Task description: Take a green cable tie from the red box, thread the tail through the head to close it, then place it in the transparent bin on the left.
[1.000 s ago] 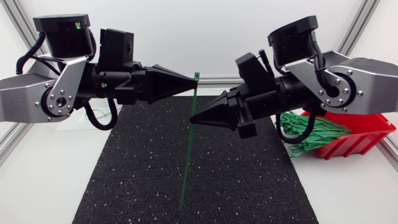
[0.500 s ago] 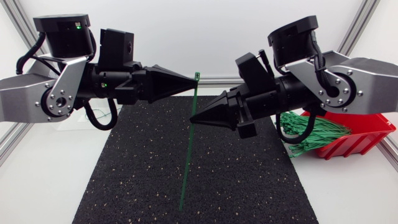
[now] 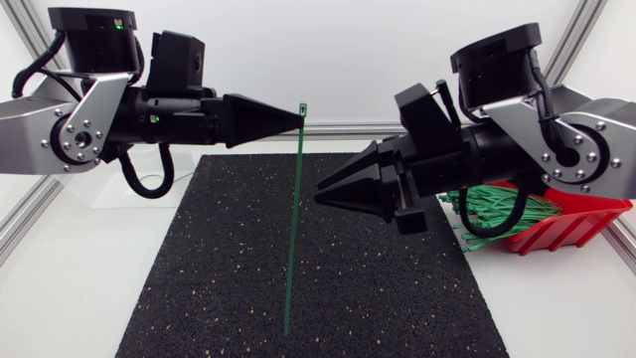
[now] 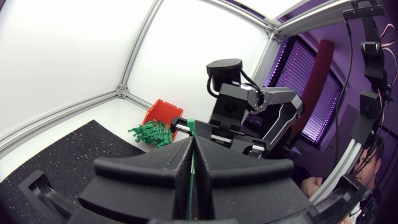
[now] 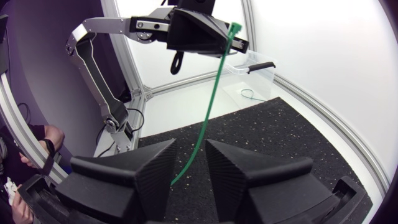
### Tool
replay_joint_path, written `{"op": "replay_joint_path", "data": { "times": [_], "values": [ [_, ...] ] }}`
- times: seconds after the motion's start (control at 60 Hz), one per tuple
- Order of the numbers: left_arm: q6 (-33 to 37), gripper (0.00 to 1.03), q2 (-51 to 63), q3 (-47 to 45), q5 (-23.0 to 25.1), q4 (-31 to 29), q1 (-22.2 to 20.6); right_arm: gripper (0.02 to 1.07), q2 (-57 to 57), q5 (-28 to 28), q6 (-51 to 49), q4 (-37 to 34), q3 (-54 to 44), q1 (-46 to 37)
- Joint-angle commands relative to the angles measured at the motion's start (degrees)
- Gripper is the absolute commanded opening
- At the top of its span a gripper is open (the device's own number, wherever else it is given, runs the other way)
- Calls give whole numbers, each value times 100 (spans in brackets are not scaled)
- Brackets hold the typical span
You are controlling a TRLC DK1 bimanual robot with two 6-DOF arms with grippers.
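Left gripper (image 3: 298,113), coming in from 9 o'clock, has its fingers pressed together on the green cable tie (image 3: 292,229) just below its head. The tail hangs over the black mat (image 3: 199,278). Right gripper (image 3: 318,193), at the tie's 3 o'clock, is just clear of it with its fingers spread. The red box (image 3: 581,227) of spare ties (image 3: 497,211) sits on the counter farther toward 3 o'clock.

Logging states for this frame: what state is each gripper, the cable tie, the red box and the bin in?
left gripper: shut on the cable tie near its head.
right gripper: open, gripping nothing.
cable tie: unthreaded, straight, hanging down.
red box: open-topped, heaped with green ties.
transparent bin: open-topped; seems to hold one looped tie.
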Motion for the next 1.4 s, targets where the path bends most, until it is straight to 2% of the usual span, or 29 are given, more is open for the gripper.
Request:
{"op": "replay_joint_path", "data": {
  "times": [0.0,0.1,0.167,0.2,0.267,0.317,0.4,0.533,0.65,0.867,0.95,1.0,1.067,1.1,1.15,1.233,1.383],
  "values": [
    [-114,4,72,288,-14,-151,114,56,-83,238,-353,-92,-270,-145],
    [-106,3,116,472,-146,-547,158,56,-180,932,-704,-136,-384,-198],
    [-97,4,266,710,-216,-1065,185,57,-206,1029,-871,-373,-366,-339],
    [-53,4,336,806,-225,-1294,211,64,-198,1187,-933,-505,-340,-374],
    [167,4,459,1000,-269,-1733,281,81,-127,1960,-915,-769,-226,-400],
    [220,4,521,1070,-269,-1856,360,92,-127,2039,-924,-997,-138,-470],
    [228,4,679,1228,-216,-2050,483,103,-154,2039,-1038,-1393,47,-611],
    [202,4,995,1483,153,-2296,694,103,-470,1398,-1873,-2166,249,-813],
    [167,4,1101,1553,258,-2296,765,103,-707,765,-1926,-2210,319,-1261],
    [167,4,1189,1606,302,-2313,721,103,-180,923,-2295,-2861,724,-1261],
    [176,4,1215,1615,311,-2313,721,103,-101,1283,-2216,-2808,601,-1112],
    [193,4,1233,1624,311,-2313,712,103,-92,1740,-2251,-2553,478,-954],
    [193,4,1250,1615,355,-2313,703,103,-198,3155,-2673,-1973,152,-418],
    [193,4,1259,1597,381,-2313,703,103,-242,3525,-2699,-1806,56,-198],
    [246,4,1259,1553,443,-2313,677,103,-259,3604,-2726,-1762,64,-110],
    [343,4,1241,1483,540,-2305,642,103,-101,3560,-2875,-2500,346,83],
    [404,4,1364,1510,610,-2278,562,103,-119,3885,-2954,-2931,460,575]
  ]
}}
